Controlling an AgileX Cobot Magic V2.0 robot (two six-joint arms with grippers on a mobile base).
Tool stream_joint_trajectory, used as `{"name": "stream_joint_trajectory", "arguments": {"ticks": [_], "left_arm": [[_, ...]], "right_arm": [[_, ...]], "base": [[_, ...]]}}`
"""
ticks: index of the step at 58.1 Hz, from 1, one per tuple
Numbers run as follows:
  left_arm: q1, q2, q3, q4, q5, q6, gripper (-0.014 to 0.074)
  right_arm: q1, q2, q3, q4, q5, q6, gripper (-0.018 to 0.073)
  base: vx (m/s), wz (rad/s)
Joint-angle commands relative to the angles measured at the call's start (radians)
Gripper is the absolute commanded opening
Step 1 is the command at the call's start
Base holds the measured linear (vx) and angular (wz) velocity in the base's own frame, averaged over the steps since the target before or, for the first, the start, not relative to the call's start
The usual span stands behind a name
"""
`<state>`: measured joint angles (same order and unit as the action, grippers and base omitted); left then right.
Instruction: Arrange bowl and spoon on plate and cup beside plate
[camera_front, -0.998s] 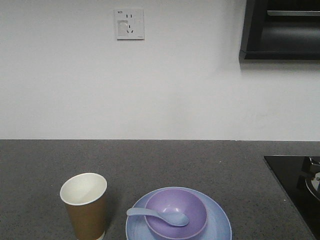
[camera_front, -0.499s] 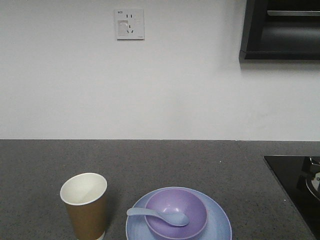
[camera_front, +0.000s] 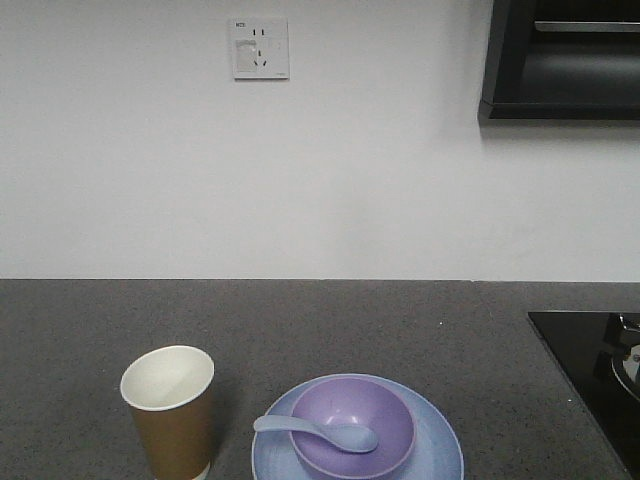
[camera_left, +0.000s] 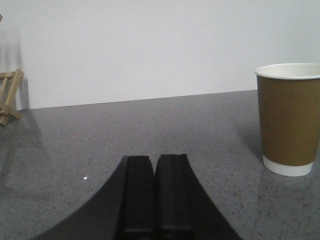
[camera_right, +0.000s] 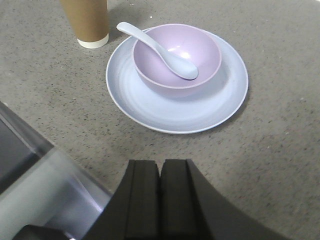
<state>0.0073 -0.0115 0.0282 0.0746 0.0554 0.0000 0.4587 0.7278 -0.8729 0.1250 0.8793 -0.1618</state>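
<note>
The job looks finished: ahead of the right pincer (camera_right: 160, 172), whose jaws are pressed together on nothing, the lavender bowl (camera_right: 176, 61) sits on the pale blue plate (camera_right: 150, 107) with the spoon (camera_right: 160, 49) resting in it. The paper cup (camera_left: 289, 119) stands just beside the plate, ahead and right of the left pincer (camera_left: 156, 167), likewise closed and empty.

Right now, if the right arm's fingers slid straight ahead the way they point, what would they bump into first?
Probably the near rim of the pale blue round plate, which lies straight ahead of the shut right gripper. The lavender plastic bowl sits behind it. The gripper's height is unclear, so it might pass over.
</note>
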Motion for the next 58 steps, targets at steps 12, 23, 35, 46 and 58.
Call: {"name": "stream_joint_trajectory", "arguments": {"ticks": [12,23,35,46,58], "left_arm": [[-0.004,-0.014,0.027,-0.01,-0.09,0.0,-0.0006],[-0.004,-0.014,0.027,-0.01,-0.09,0.0,-0.0006],[-0.004,-0.014,0.027,-0.01,-0.09,0.0,-0.0006],[-0.004,-0.014,0.027,-0.01,-0.09,0.0,-0.0006],[-0.004,-0.014,0.027,-0.01,-0.09,0.0,-0.0006]], "right_arm": [[-0.311,-0.26,0.295,-0.018,-0.51,-0.069,-0.0012],[-0.453,-0.479,0.569,-0.023,-0.717,-0.07,-0.0012],[-0.46,-0.646,0.76,-0.022,-0.823,-0.07,-0.0012],[-0.46,-0.738,0.893,-0.019,-0.854,-0.07,-0.0012],[-0.46,-0.757,0.919,-0.017,-0.907,-0.07,-0.0012]], "base": [[0.0,0.0],[0.0,0.0],[0.0,0.0],[0.0,0.0],[0.0,0.0]]}}
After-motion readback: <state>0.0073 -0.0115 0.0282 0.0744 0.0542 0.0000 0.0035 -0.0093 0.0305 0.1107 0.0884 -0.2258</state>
